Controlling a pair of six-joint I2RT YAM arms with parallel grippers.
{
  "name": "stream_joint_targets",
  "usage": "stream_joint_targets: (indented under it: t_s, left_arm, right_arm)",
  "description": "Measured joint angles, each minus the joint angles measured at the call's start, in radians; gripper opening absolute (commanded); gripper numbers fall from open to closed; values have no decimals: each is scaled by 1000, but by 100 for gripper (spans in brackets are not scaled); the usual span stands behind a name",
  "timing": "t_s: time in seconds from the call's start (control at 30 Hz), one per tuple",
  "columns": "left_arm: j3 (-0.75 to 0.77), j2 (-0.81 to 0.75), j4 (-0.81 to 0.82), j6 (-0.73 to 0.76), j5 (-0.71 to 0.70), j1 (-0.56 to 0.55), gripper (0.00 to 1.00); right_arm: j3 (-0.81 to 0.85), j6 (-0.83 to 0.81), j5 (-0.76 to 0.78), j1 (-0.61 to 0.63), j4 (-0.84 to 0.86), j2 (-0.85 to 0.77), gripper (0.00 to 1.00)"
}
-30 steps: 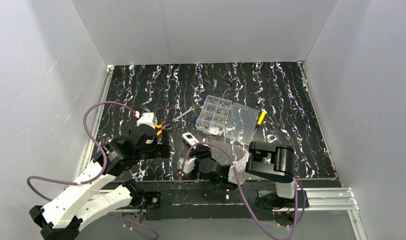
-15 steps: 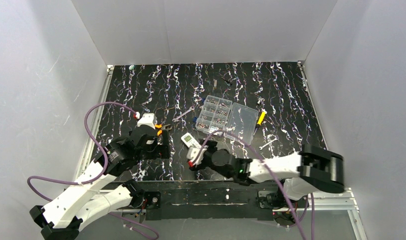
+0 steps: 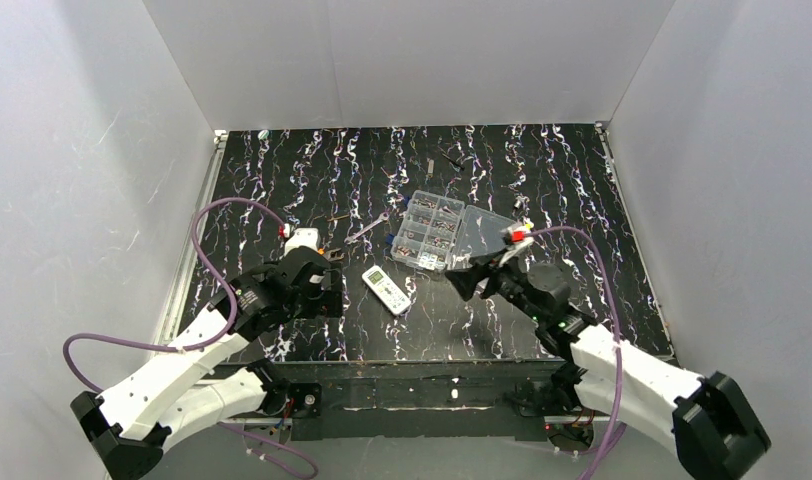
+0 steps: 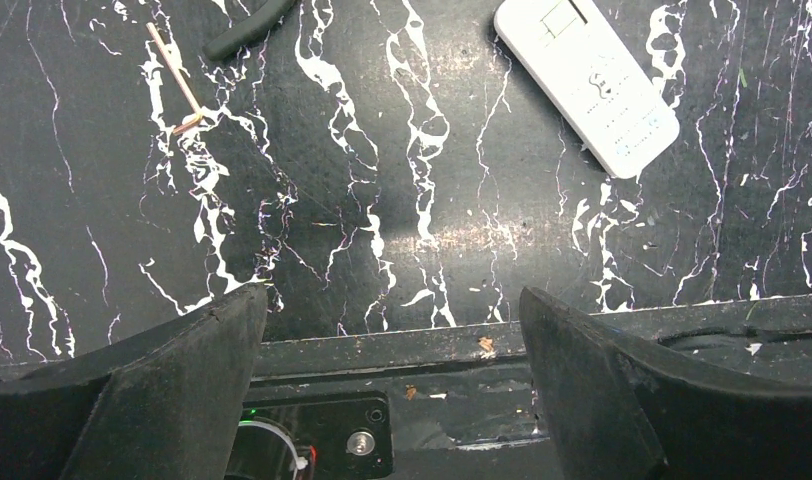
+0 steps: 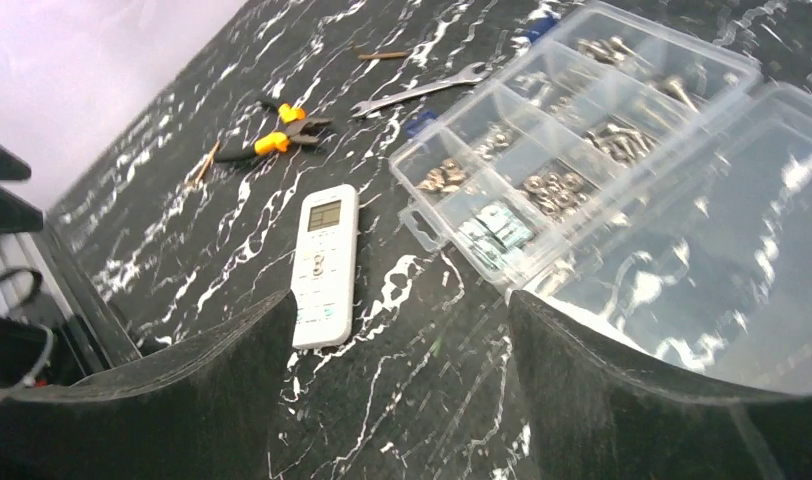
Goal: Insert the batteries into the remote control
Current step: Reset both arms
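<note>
My left tool (image 3: 324,288) hangs low over the near left part of the counter (image 3: 282,180). Its jaws stand wide apart and hold nothing. In my left wrist view only bare black marbled surface lies between the fingers (image 4: 212,340), with the counter's front rail below them. A thin wooden stick (image 4: 174,80) lies up and to the left in that view.

Just beyond that tool are the orange-handled pliers (image 3: 327,255), and a little further right and back a wrench (image 3: 367,232), both flat on the counter.

The remote (image 3: 387,289) lies flat near the middle of the counter, between my two tools and touching neither. Its screen and buttons face up, and its screen end points toward the back left. In the left wrist view it sits at the top right, well clear of the fingers.

Right of it and further back stands the clear box (image 3: 432,232), its lid thrown open to the right and its compartments holding small metal parts.

My right tool (image 3: 467,275) hovers just in front of the box, jaws spread wide and empty. In its wrist view the remote and the box's near corner show between the fingers (image 5: 232,370).
</note>
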Motion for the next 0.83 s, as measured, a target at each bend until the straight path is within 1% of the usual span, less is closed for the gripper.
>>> stream_joint_targets:
  t_s: [0.07, 0.2, 0.27, 0.3, 0.4, 0.53, 0.7, 0.83]
  left_arm:
    - [0, 0, -2, -3, -9, 0, 98]
    - [0, -3, -2, -3, -19, 0, 98]
    - [-9, -12, 2, -2, -25, 0, 98]
    - [-17, -19, 3, -2, -28, 0, 98]
    - [-42, -43, 2, 1, -36, 0, 98]
    - [-66, -77, 2, 13, -38, 0, 98]
    - [-78, -99, 3, 35, -24, 0, 98]
    - [-85, -101, 6, 35, -10, 0, 98]
  right_arm:
    - [-56, 81, -45, -67, 11, -67, 85]
    - [-188, 254, -109, -289, 3, -216, 85]
    - [-214, 298, -110, -336, -44, -265, 85]
    - [-217, 309, -106, -360, -77, -317, 85]
    - [-217, 326, -77, -372, -163, -411, 85]
    - [-217, 329, 3, -372, -270, -531, 84]
    - [-217, 322, 97, -372, -383, -649, 84]
    - [-217, 318, 140, -372, -455, -722, 83]
